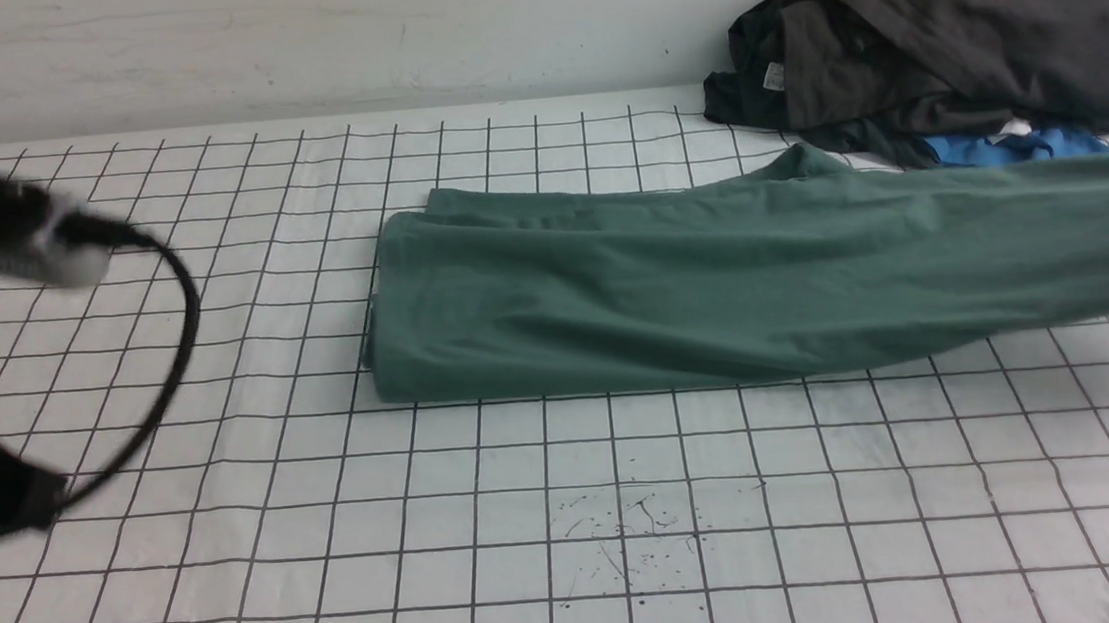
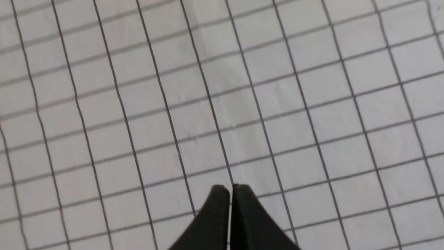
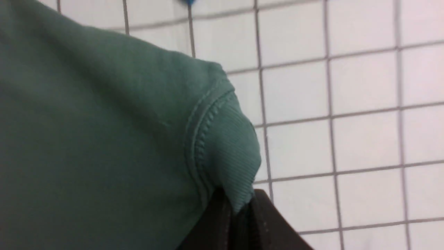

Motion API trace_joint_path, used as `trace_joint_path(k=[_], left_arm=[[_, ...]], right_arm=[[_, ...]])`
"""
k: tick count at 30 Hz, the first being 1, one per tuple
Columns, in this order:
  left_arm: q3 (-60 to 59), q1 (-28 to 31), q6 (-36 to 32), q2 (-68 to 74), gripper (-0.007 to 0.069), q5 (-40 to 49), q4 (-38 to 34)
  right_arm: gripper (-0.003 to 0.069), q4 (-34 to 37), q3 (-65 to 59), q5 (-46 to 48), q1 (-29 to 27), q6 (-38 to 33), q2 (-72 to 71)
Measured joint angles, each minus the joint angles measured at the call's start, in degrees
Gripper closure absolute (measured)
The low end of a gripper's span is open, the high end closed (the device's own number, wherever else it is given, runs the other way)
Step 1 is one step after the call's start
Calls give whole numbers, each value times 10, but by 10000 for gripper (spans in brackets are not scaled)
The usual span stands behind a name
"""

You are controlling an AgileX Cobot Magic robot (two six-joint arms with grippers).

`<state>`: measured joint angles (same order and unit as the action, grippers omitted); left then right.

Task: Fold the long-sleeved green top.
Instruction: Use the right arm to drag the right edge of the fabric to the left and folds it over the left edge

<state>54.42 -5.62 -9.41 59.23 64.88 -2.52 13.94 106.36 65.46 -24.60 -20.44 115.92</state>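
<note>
Top (image 1: pixel 712 278) lies as a long band across the tabletop's (image 1: pixel 237 580) back half, running from the middle toward the right edge. Right gripper (image 3: pixel 239 205) pinches its ribbed end there. Left gripper (image 2: pixel 230 189), closed on nothing, hangs over bare grid, well to the left.

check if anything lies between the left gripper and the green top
Nothing visible does. Only bare checked table cover lies between the shut left gripper and the green top. The dark clothes and the blue garment sit behind the top's right end, out of the way.
</note>
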Motion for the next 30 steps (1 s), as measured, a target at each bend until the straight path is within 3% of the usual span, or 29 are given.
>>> trace_joint_path(k=[6, 7, 8, 10, 13, 14, 16, 19, 26, 30], left_arm=[[-173, 0, 25, -40, 631, -137, 1], [-203, 0, 29, -40, 631, -186, -5], [-206, 0, 30, -39, 631, -190, -8], [-210, 0, 31, -38, 631, -217, -27], [-206, 0, 31, -38, 631, -225, -42], [-206, 0, 31, -38, 631, -225, -43], [-206, 0, 31, -38, 631, -226, -51], [-206, 0, 31, -38, 631, -226, -52], [-206, 0, 31, -38, 631, -226, -53], [-206, 0, 31, -38, 631, -226, -56]], right_arm=[[631, 92, 112, 50, 71, 41, -19], [631, 140, 124, 50, 132, 45, -19], [631, 144, 125, 50, 139, 45, -19], [631, 191, 127, 52, 228, 47, -9], [631, 211, 127, 31, 335, 47, 15], [631, 211, 127, 31, 335, 47, 17], [631, 216, 127, -22, 416, 47, 52], [631, 223, 127, -85, 479, 47, 94], [587, 238, 127, -206, 545, 42, 157], [440, 259, 127, -237, 549, 21, 162]])
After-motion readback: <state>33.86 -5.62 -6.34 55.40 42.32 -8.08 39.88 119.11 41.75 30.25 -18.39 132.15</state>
